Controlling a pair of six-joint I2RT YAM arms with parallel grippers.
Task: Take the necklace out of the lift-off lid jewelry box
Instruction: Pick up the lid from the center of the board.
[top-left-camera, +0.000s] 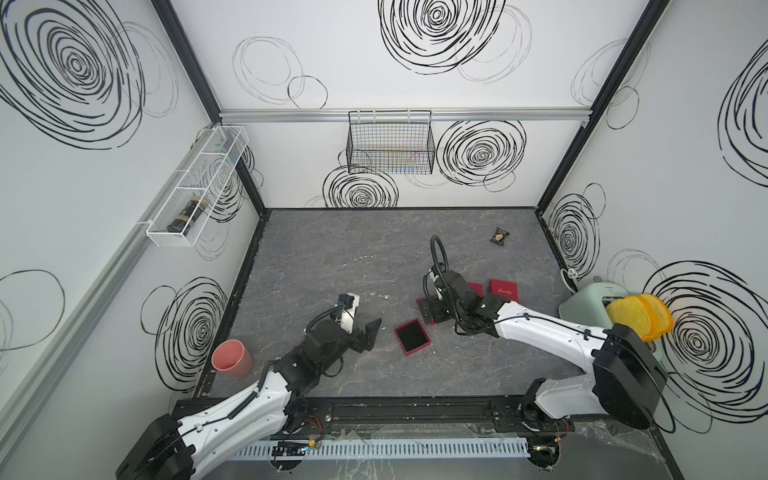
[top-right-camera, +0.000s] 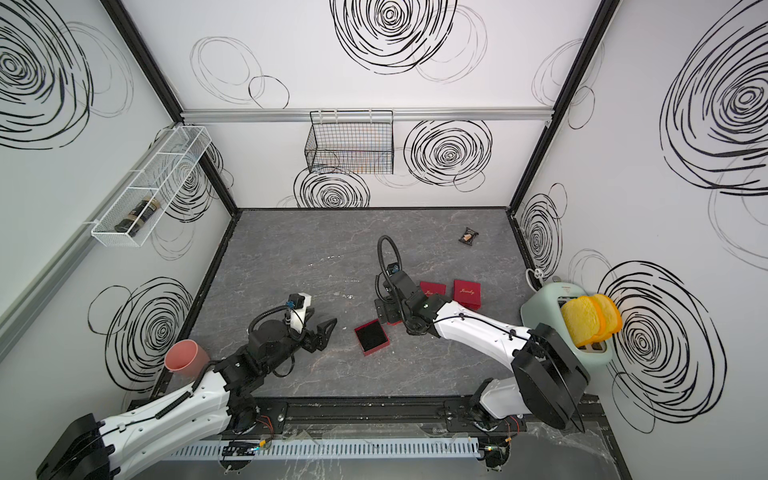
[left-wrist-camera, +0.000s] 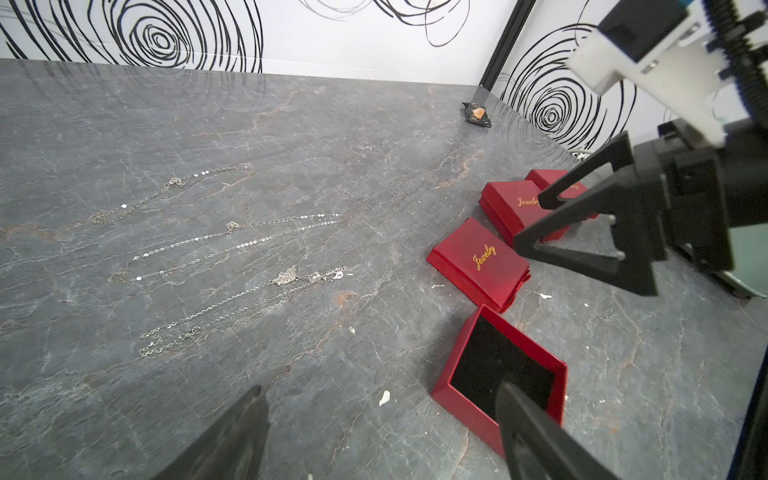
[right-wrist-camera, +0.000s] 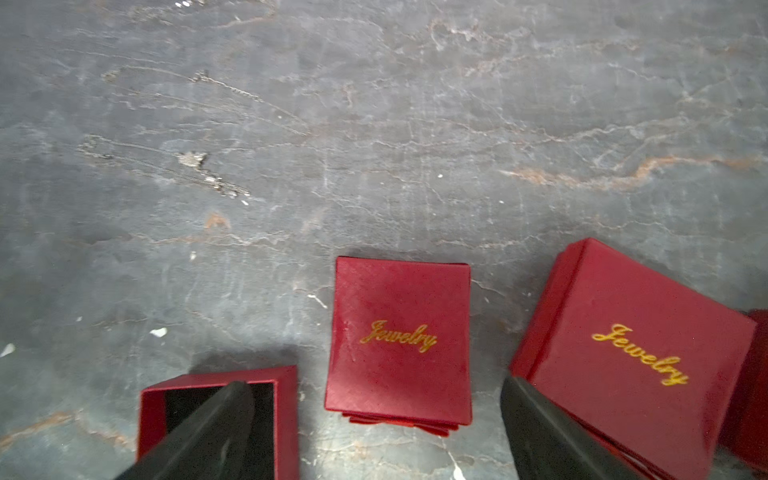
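In both top views my left claw (top-left-camera: 370, 332) hangs over the worktop (top-left-camera: 332, 249) just beside the open box (top-left-camera: 412, 338), jaws spread, nothing in them. My right claw (top-left-camera: 430, 311) points down over a red lid. From up here I cannot tell how wide it stands. A shut box (top-left-camera: 504, 289) lies just past it.

In the left wrist view, the open box (left-wrist-camera: 498, 370) shows only bare black lining, with no chain inside. Three chains lie stretched on the worktop, well apart from the box; the nearest necklace (left-wrist-camera: 286, 276) I take for the one it held. My right claw (left-wrist-camera: 530, 222) hovers above the lid (left-wrist-camera: 478, 262), fingers parted, gripping nothing.

In the right wrist view, my fingers (right-wrist-camera: 241, 399) stand wide, and the lid (right-wrist-camera: 399, 340) lies free below them on what looks like a stack of other lids, with the shut box (right-wrist-camera: 636, 353) just beside it.

I judge this box finished: lid off and laid down, necklace out. Next I should lift my right claw straight up so it does not drag the stack. If the shut box follows, one claw should pin its base while the other raises the lid squarely.
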